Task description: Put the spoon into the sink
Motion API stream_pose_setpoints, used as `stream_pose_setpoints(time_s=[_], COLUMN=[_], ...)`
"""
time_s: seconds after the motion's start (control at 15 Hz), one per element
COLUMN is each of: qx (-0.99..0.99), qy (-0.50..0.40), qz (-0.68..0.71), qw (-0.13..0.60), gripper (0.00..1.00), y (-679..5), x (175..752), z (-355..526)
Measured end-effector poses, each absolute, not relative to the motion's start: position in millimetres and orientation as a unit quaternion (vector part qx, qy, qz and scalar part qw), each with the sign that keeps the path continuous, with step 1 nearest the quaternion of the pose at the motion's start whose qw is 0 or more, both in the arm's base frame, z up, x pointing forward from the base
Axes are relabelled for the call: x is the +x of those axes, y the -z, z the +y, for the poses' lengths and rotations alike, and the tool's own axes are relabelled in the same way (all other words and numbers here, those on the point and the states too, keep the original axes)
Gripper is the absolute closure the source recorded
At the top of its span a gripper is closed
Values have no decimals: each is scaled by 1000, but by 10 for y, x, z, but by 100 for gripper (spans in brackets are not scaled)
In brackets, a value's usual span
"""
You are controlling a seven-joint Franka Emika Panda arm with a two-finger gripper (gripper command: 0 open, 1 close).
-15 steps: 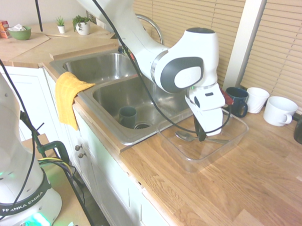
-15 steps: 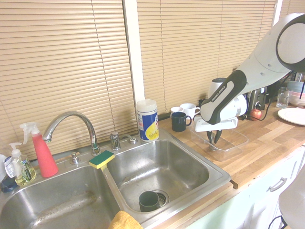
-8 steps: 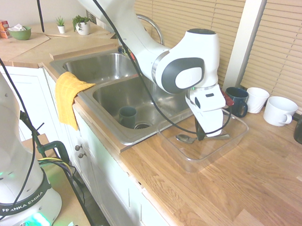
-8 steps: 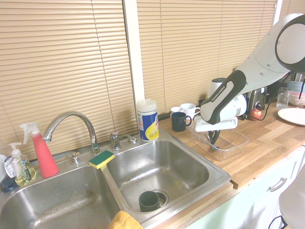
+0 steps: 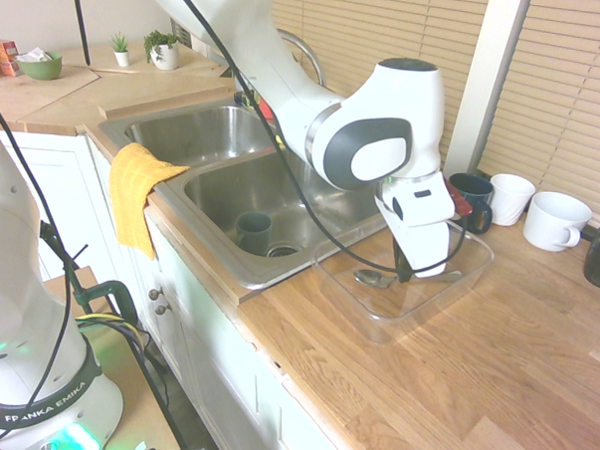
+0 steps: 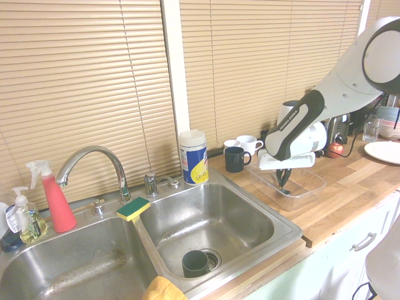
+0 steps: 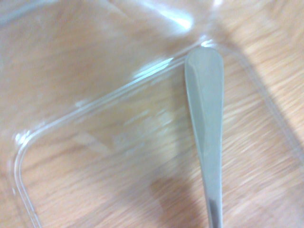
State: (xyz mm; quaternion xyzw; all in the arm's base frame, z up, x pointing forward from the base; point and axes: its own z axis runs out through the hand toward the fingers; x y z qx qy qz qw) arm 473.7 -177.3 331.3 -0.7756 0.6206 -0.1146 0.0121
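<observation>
The spoon (image 5: 373, 278) is small and silver and lies level inside a clear glass dish (image 5: 373, 326) on the wooden counter, to the right of the sink (image 5: 218, 185). My gripper (image 5: 403, 274) points straight down into the dish and is shut on the spoon's handle. In the wrist view the rounded end of the spoon's handle (image 7: 205, 109) shows over the dish floor. From the other side my gripper (image 6: 284, 184) hangs in the dish (image 6: 299, 195), to the right of the sink (image 6: 247, 212); the spoon is too small to make out there.
A dark mug (image 5: 253, 231) stands in the sink's near basin by the drain. A yellow cloth (image 5: 136, 192) hangs over the sink's front edge. Dark and white mugs (image 5: 510, 197) stand behind the dish. A faucet (image 6: 94, 156), a sponge (image 6: 133, 208) and a wipes canister (image 6: 193, 156) line the sink's back.
The fingers have closed on the spoon's handle. The arm has since shifted slightly to the right with the spoon, still inside the dish.
</observation>
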Motion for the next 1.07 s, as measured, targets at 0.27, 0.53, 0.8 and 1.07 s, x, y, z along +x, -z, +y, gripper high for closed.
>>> stream_pose_setpoints(time_s=[0.27,0.53,0.8,1.07], qx=[-774,-795,-833,-866], qy=[153,192,229,240], qz=[614,574,504,434], qw=[38,42,-1,-59], gripper=[100,100,100,100], y=[-3798,-4419,-4714,-4374], x=[4482,4339,4439,4582], z=[-1679,-1198,34,1166])
